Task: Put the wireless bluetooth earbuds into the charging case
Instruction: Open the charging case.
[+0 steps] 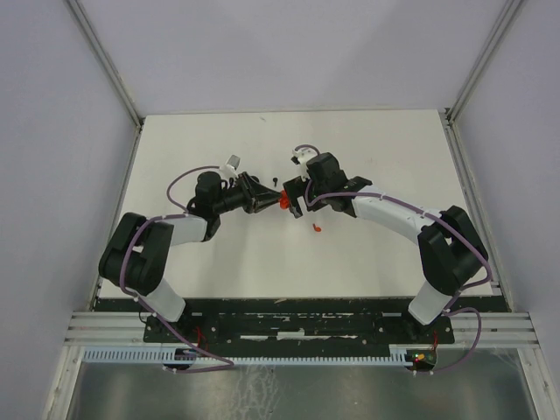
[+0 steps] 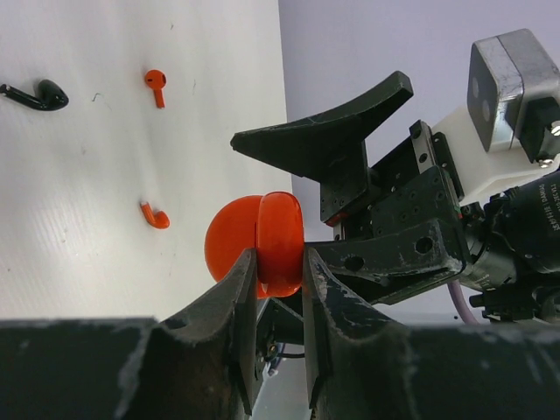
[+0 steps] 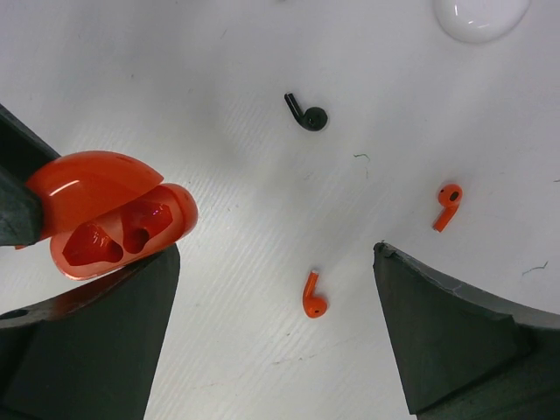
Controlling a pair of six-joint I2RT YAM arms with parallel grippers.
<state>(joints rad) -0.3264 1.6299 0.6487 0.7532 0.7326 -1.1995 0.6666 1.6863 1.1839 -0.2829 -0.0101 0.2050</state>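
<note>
Two orange earbuds (image 3: pixel 313 297) lie uninserted under the wide-open right gripper (image 3: pixel 271 262), while the left gripper (image 2: pixel 280 262) clamps the open, empty orange charging case (image 3: pixel 105 214) beside it.

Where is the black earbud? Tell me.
In the right wrist view, the black earbud lies on the table near top centre, left of the white case and up-left of an orange earbud.
</note>
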